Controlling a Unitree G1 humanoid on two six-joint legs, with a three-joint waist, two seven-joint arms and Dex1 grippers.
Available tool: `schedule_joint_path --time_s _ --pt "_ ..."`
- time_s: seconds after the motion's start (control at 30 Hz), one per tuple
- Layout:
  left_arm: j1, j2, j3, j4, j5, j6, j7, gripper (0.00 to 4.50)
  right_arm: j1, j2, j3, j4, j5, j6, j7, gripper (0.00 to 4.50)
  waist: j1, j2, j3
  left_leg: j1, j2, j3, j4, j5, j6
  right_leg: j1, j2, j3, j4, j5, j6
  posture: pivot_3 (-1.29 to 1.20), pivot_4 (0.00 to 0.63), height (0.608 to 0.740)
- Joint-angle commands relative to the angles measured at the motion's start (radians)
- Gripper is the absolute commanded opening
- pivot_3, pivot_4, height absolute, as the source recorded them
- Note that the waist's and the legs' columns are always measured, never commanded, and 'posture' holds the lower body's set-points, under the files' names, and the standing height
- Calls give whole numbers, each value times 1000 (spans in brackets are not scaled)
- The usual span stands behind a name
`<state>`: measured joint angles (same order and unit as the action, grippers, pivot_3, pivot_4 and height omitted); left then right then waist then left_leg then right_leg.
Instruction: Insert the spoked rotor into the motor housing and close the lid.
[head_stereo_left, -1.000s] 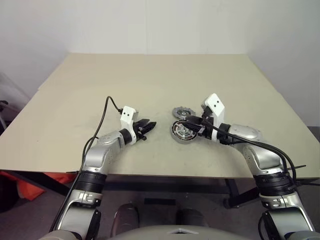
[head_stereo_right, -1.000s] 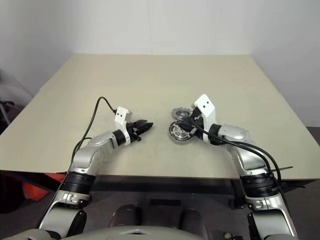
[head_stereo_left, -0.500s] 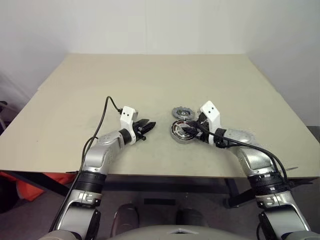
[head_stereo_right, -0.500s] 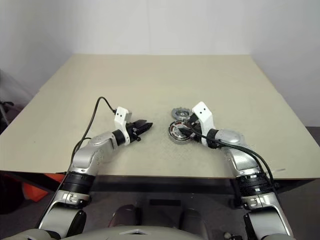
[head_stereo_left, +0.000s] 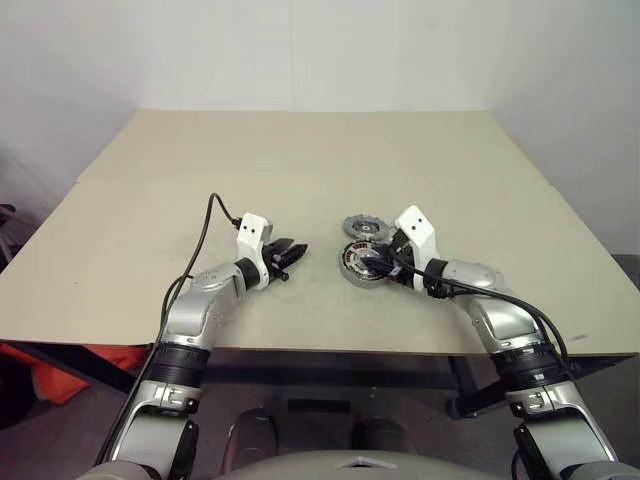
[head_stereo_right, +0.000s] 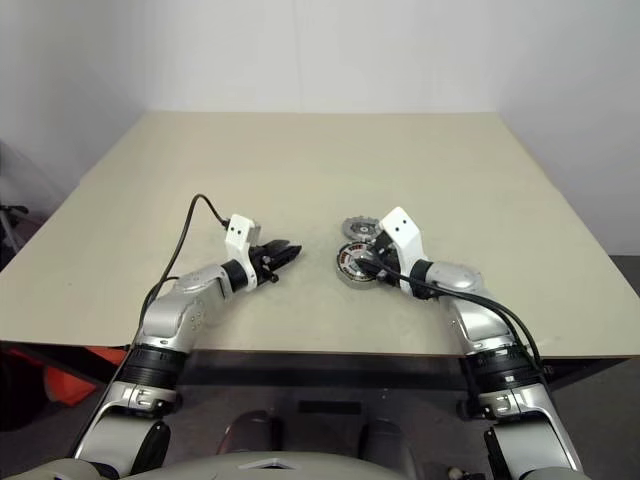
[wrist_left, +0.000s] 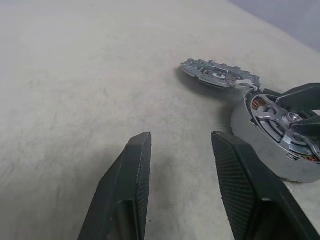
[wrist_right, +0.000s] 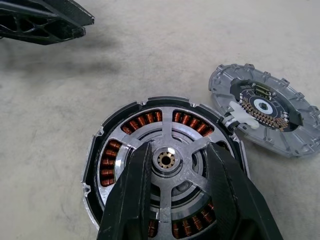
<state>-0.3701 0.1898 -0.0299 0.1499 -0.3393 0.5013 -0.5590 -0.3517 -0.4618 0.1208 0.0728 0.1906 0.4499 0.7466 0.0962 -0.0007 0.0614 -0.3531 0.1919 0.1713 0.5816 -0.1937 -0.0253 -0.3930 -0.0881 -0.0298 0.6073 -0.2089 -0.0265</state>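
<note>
1. Your right gripper (wrist_right: 172, 165) stands parted over the spoked rotor (wrist_right: 167, 150), already seated in the motor housing (wrist_right: 107, 150) near the table's (head_stereo_left: 150, 180) near edge.
2. The lid (wrist_right: 265, 115) lies touching the housing, toward the far edge.
3. Your left gripper (wrist_left: 180, 150) waits open, holding nothing.

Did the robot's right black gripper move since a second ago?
Yes. The right gripper sank toward the tan table, ending over the spoked rotor, beside the grey toothed lid.

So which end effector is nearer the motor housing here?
The right. The right end effector is over the motor housing, its fingers open astride the hub. The left end effector is open, off to the housing's left above the table.
</note>
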Motion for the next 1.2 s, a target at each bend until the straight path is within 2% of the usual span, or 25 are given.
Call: schedule_joint_path --time_s 0.03,0.4,0.63,0.73,0.87,1.0,1.1,1.2 --pt "-6 2 11 -16 1 -22 0 2042 -53 -3 -37 -75 32 14 2 1891 0 0 0 -1 0 0 0 0 0 -1 0 0 0 0 0 0 0 740" --pt "3 0 13 -24 3 -19 7 2042 0 9 33 -16 -25 22 -12 1891 0 0 0 -2 0 0 0 0 0 -2 0 0 0 0 0 0 0 740" --pt "2 -1 15 -16 4 -23 9 2042 -64 -5 -52 -134 76 26 41 1891 -1 0 0 -2 0 0 0 0 0 -2 0 1 0 0 0 0 0 740" --pt "-3 -1 6 -12 13 -31 6 2042 -95 -44 -68 -165 100 31 86 1891 0 1 0 -3 0 0 0 0 0 -4 0 1 0 0 0 0 0 740" --pt "1 28 -63 -10 66 -63 -39 2042 -146 -254 43 -105 -78 -176 243 1891 7 0 0 -5 0 0 0 0 0 -5 0 0 0 0 0 0 0 740" --pt "-5 61 -102 -23 88 -70 -90 2042 -222 -416 159 30 -252 -436 378 1891 4 0 0 -6 0 0 0 -1 1 -5 -1 0 -1 0 0 0 0 740" --pt "-14 87 -127 -24 107 -84 -128 2042 -280 -474 222 106 -311 -592 488 1891 -3 0 0 -7 1 0 1 0 1 -8 0 0 1 0 0 0 0 740" --pt "-27 108 -141 -30 112 -90 -165 2042 -347 -469 287 207 -387 -749 539 1891 -7 0 0 -8 1 0 1 0 1 -9 1 0 2 0 -1 0 0 740"
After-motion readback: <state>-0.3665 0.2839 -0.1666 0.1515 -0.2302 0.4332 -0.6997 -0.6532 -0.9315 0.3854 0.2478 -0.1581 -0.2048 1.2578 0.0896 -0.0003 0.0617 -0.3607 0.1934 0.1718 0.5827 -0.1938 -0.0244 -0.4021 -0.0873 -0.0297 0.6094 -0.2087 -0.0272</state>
